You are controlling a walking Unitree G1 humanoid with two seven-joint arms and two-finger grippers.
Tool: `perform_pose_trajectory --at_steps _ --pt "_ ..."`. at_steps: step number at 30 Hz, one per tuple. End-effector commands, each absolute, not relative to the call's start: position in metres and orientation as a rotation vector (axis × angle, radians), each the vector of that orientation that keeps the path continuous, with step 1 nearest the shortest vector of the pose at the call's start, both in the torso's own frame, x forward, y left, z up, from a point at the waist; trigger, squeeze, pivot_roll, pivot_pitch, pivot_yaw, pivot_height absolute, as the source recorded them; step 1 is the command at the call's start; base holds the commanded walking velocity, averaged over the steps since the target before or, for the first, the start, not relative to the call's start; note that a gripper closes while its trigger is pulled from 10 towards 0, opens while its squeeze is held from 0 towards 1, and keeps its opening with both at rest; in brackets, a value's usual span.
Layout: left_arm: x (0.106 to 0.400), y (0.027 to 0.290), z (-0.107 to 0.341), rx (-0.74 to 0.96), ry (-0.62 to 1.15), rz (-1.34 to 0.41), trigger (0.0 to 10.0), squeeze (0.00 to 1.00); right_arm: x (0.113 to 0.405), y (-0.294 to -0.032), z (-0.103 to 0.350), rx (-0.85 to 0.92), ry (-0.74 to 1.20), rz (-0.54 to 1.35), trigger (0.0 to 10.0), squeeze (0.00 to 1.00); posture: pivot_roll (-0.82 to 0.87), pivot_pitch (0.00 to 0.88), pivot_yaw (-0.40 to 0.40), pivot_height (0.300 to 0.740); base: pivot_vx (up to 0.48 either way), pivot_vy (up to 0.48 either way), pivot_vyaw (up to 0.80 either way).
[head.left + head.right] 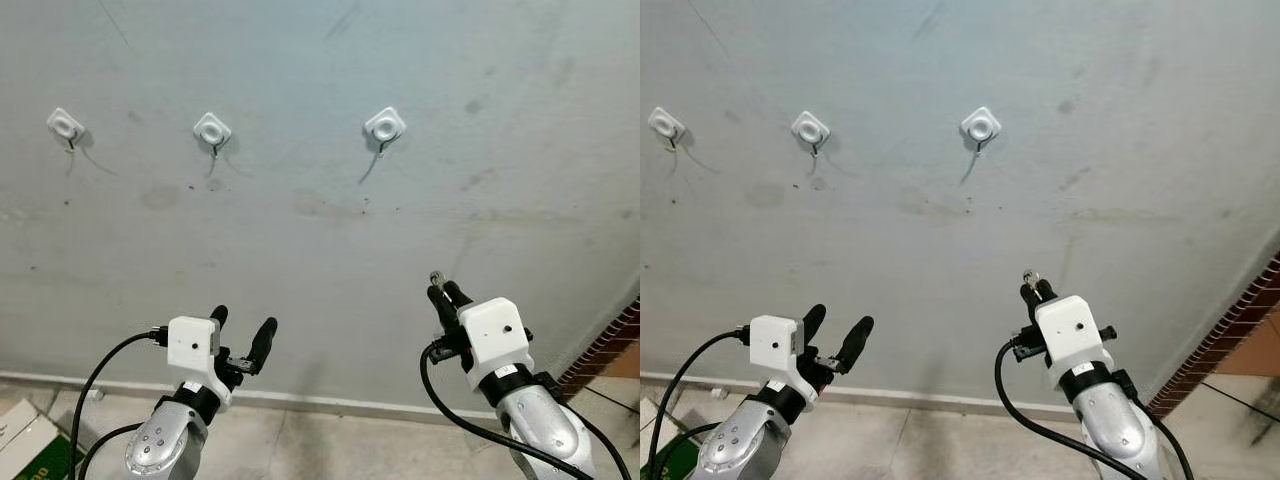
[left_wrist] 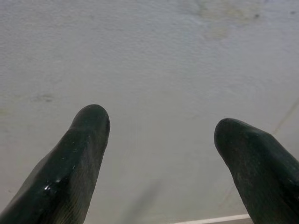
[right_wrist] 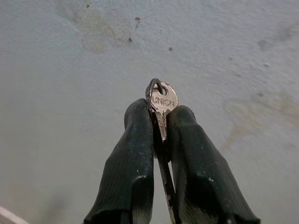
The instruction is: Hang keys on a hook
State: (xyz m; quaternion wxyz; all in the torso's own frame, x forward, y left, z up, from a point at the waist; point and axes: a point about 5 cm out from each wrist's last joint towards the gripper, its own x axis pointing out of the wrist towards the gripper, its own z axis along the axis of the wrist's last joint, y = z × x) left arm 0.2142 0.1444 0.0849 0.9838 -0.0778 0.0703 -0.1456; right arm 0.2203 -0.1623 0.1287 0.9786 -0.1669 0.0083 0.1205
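Three white hooks are stuck in a row on the grey wall: a left hook [image 1: 66,125], a middle hook [image 1: 212,130] and a right hook [image 1: 385,125]. My right gripper [image 1: 443,292] is shut on a silver key [image 3: 162,105] with a small ring through its head; the key's head pokes out past the fingertips. This gripper is held up in front of the wall, well below the right hook and slightly to its right. My left gripper [image 1: 241,322] is open and empty, raised low at the left, below the middle hook.
The wall meets a pale tiled floor at a white skirting [image 1: 330,402]. A brick edge [image 1: 605,350] stands at the far right. A cardboard box [image 1: 30,440] lies on the floor at the lower left. Black cables hang from both wrists.
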Motion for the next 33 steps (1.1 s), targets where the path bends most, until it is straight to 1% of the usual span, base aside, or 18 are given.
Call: perform_pose_trajectory --at_steps 1,14,21,25,30,33 --pt "0.216 0.145 0.086 -0.151 0.139 -0.298 10.0 0.0 0.221 -0.158 0.136 -0.338 -0.015 0.256 10.0 0.0 -0.09 0.0 0.064 0.74 0.285 0.0 0.0" --pt "0.217 0.145 0.085 -0.15 0.145 -0.3 10.0 0.0 0.223 -0.156 0.136 -0.338 -0.016 0.263 10.0 0.0 -0.09 0.0 0.065 0.74 0.282 0.0 0.0" --pt "0.217 0.147 0.082 -0.151 0.155 -0.281 10.0 0.0 0.223 -0.155 0.136 -0.336 -0.017 0.265 10.0 0.0 -0.09 0.0 0.066 0.74 0.0 0.0 0.0" --pt "0.215 0.147 0.083 -0.092 0.144 -0.3 10.0 0.0 0.223 -0.153 0.138 -0.334 -0.026 0.271 10.0 0.0 -0.09 0.0 0.066 0.74 0.0 0.0 0.0" --pt "0.213 0.148 0.087 -0.065 0.128 -0.304 10.0 0.0 0.233 -0.138 0.153 -0.342 -0.09 0.333 10.0 0.0 -0.08 0.0 0.069 0.74 0.0 0.0 0.0" --pt "0.212 0.148 0.089 -0.038 0.118 -0.314 10.0 0.0 0.24 -0.135 0.159 -0.338 -0.116 0.337 10.0 0.0 -0.08 0.016 0.069 0.74 0.0 0.0 0.0"
